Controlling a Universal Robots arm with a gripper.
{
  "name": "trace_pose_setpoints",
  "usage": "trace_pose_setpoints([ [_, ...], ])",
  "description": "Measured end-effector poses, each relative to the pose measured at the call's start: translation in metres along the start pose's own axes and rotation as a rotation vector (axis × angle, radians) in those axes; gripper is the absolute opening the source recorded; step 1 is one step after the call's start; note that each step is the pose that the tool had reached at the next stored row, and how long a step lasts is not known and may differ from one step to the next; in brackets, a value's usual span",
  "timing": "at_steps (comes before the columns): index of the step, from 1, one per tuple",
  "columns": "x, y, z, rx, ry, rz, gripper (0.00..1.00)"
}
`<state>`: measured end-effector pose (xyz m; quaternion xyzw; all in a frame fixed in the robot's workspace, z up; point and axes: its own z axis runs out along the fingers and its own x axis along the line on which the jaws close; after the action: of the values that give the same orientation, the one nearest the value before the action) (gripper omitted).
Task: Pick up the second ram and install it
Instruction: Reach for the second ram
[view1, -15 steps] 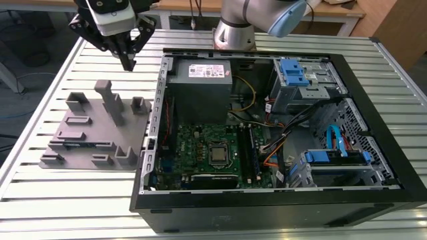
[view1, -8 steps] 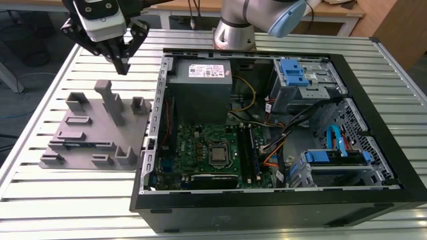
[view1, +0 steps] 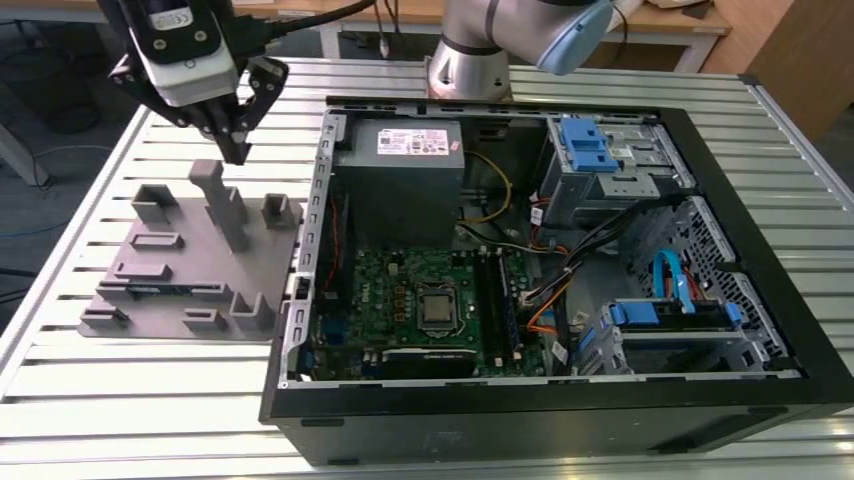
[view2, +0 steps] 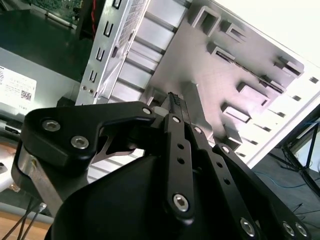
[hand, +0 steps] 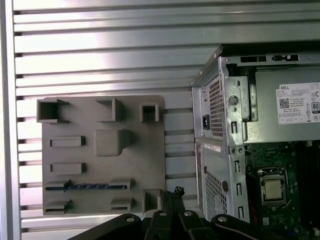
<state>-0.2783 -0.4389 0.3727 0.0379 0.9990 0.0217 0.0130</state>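
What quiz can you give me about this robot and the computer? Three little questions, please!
1. True or false: the gripper holds the ram.
2. Where does the ram lie? A in the grey holder; B on the power supply; C in the gripper.
3. Fill in: the computer case lies ___ on top.

Key: 1 false; 2 A; 3 open.
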Motion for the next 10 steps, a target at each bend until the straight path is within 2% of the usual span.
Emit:
trace_pose_setpoints([
  [10,0.0032,-0.0143,0.0162,-0.0001,-0.0001,0.000,0.11],
])
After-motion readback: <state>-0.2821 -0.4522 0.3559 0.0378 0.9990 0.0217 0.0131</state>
